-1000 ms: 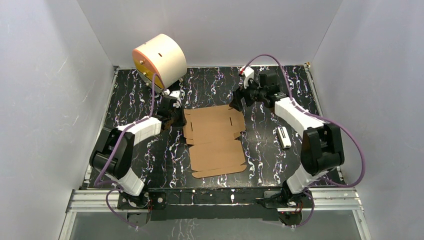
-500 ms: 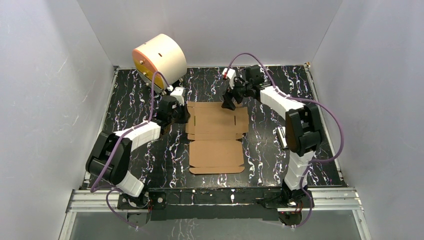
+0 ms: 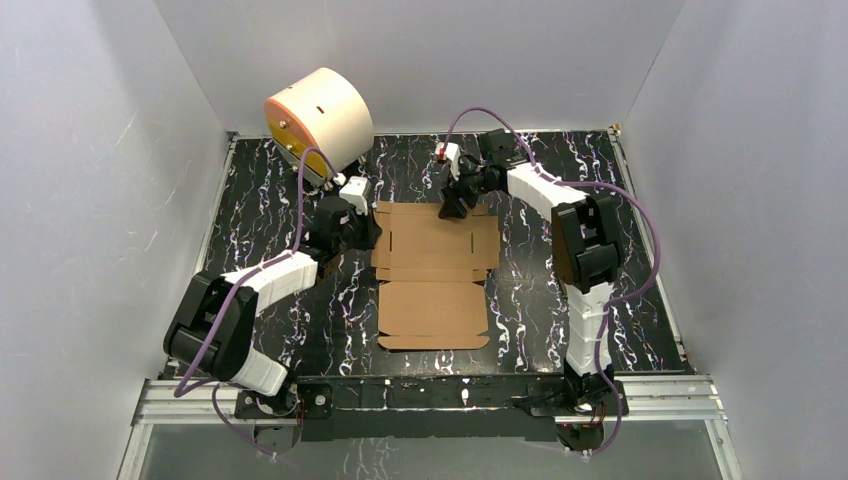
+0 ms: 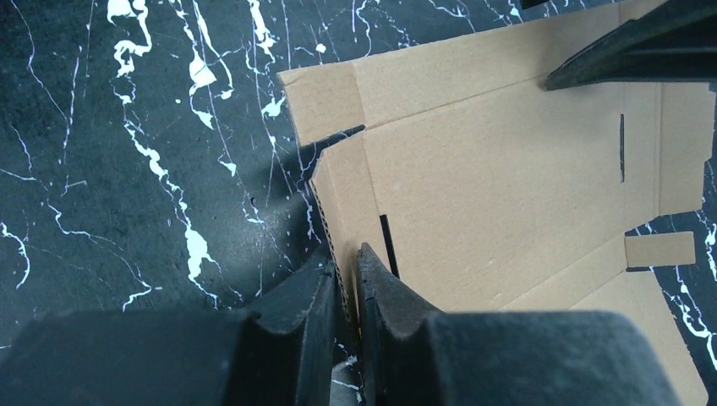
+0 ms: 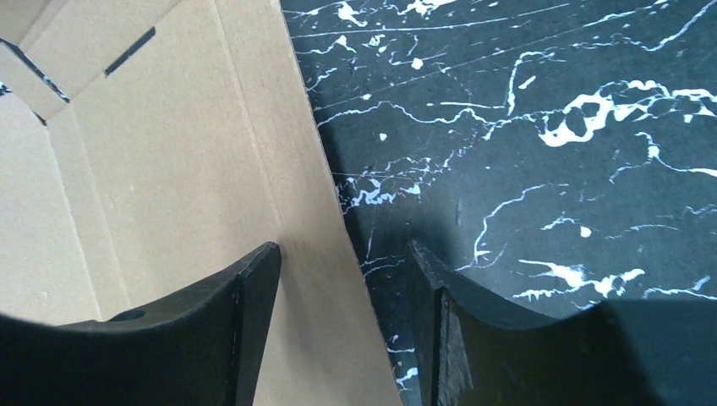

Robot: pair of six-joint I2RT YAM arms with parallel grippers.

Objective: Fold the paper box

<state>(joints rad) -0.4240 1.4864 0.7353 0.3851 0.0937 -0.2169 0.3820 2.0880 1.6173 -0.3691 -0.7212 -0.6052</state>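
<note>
The paper box is a flat brown die-cut sheet lying on the black marbled table, its far half creased with slots. My left gripper is at the sheet's far left side. In the left wrist view it is shut on the raised left flap edge of the sheet. My right gripper is at the sheet's far edge. In the right wrist view it is open and straddles that edge of the sheet, one finger over cardboard and one over the table.
A cream cylinder with an orange face lies at the back left, just behind my left arm. White walls close in the table on three sides. A metal rail runs along the near edge.
My right gripper has moved a little left along the sheet's far edge. The sheet has turned square to the table. My left gripper has shifted slightly farther back with it.
</note>
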